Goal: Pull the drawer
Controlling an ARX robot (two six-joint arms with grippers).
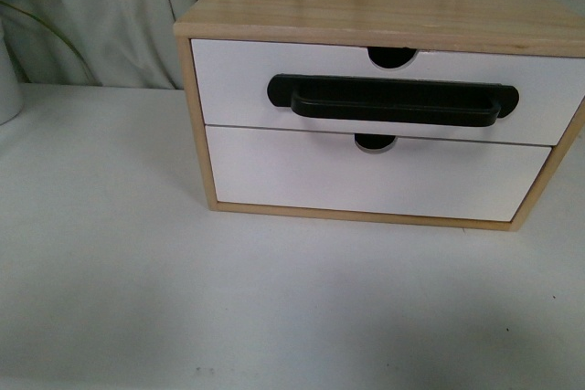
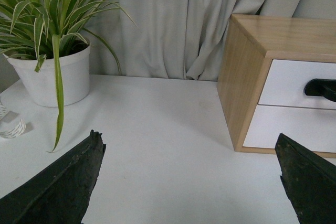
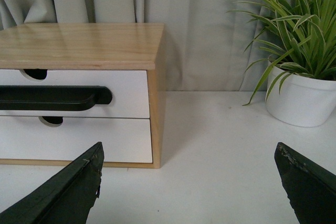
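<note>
A light wood cabinet [image 1: 384, 2] stands on the white table, holding two white drawer fronts. The upper one is the drawer [image 1: 238, 79] with a long black bar handle [image 1: 395, 102] and a half-round notch [image 1: 391, 57] in its top edge; it sits flush and shut. Neither arm shows in the front view. My left gripper [image 2: 189, 140] is open, well back from the cabinet's left corner, with only table between its fingers. My right gripper [image 3: 189, 150] is open too, off the cabinet's right corner [image 3: 155, 124], holding nothing. The handle's end [image 3: 79, 98] shows in the right wrist view.
Below the handled drawer is a plain white drawer front [image 1: 366, 175] with its own notch. A potted spider plant in a white pot [image 2: 52, 77] stands left of the cabinet, another [image 3: 302, 98] to its right. Grey curtains [image 2: 173, 24] hang behind. A tape roll [image 2: 10, 127] lies by the left plant.
</note>
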